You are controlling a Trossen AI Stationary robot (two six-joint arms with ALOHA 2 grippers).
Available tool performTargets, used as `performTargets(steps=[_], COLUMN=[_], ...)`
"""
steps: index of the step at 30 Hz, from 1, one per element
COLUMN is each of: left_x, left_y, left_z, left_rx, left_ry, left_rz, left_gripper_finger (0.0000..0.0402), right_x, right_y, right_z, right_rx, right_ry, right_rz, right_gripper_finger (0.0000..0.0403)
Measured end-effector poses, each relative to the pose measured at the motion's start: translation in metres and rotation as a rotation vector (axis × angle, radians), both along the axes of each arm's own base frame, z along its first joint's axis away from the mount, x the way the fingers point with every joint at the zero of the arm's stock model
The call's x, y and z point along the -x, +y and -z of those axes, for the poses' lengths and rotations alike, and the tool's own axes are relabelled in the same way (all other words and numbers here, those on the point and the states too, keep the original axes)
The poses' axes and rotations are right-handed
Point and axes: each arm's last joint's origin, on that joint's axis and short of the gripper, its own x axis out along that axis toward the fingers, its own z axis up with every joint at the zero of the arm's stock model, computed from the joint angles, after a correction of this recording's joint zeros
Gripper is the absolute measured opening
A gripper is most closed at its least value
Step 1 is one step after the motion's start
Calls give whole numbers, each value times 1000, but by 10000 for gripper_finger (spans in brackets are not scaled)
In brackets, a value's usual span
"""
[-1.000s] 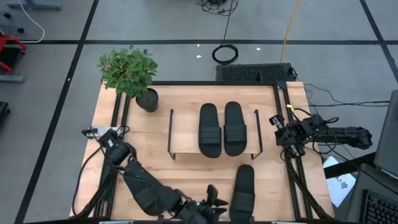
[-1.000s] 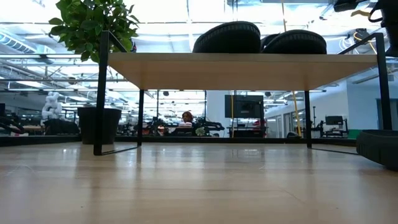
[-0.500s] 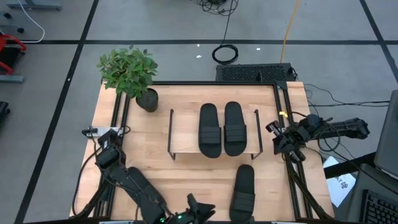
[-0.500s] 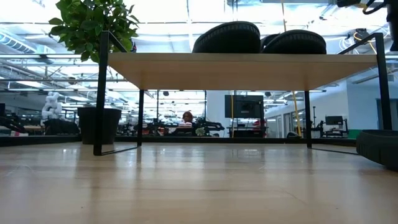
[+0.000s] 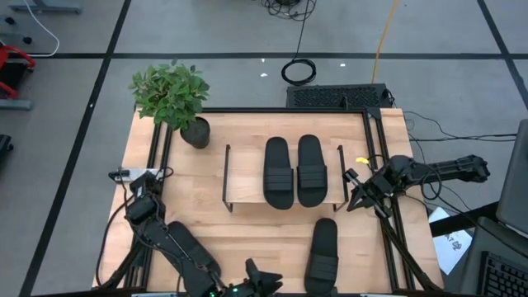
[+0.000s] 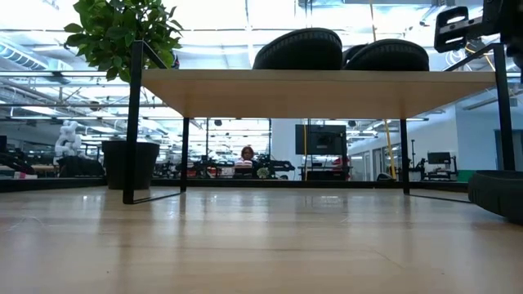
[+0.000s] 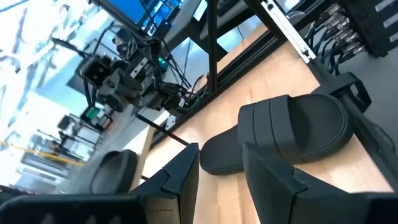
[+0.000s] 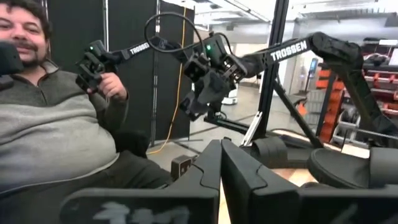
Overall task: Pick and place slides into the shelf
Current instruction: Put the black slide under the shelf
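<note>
- I see two slides [image 5: 294,171] on the shelf [image 5: 244,176], two slides [image 5: 322,256] on the table [image 5: 247,223].
- My left tool [image 7: 221,171] is part open, empty.
- My right tool [image 5: 355,196] is closed, empty, beside the shelf.

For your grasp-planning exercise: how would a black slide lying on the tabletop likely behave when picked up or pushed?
The slide looks like moulded foam, so probably light. Its flat sole lies on the table, so it should skid rather than roll. The wide strap probably flexes somewhat under a pinch.
</note>
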Motion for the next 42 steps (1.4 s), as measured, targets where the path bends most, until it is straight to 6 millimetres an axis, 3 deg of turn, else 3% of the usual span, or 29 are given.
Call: performTargets(steps=[7,13,19,27,36,42], left_x=[-14,-46,-72,-79,-106,-113], left_y=[13,41,66,67,108,120], left_z=[5,17,41,34,39,40], left_rx=[258,514,500,411,597,641], left_ry=[24,158,231,185,275,314], left_rz=[18,117,136,242,339,371], left_gripper_finger=[134,134,134,134,134,134], right_x=[0,-1,-2,-2,-2,-2], right_y=[0,-2,-3,-3,-3,-3], right_z=[4,1,-1,-1,-1,-1], right_rx=[6,-8,-19,-15,-16,-16], right_ry=[-19,-54,-65,-73,-74,-73], right_rz=[9,84,141,137,136,136], right_gripper_finger=[0,0,0,0,0,0])
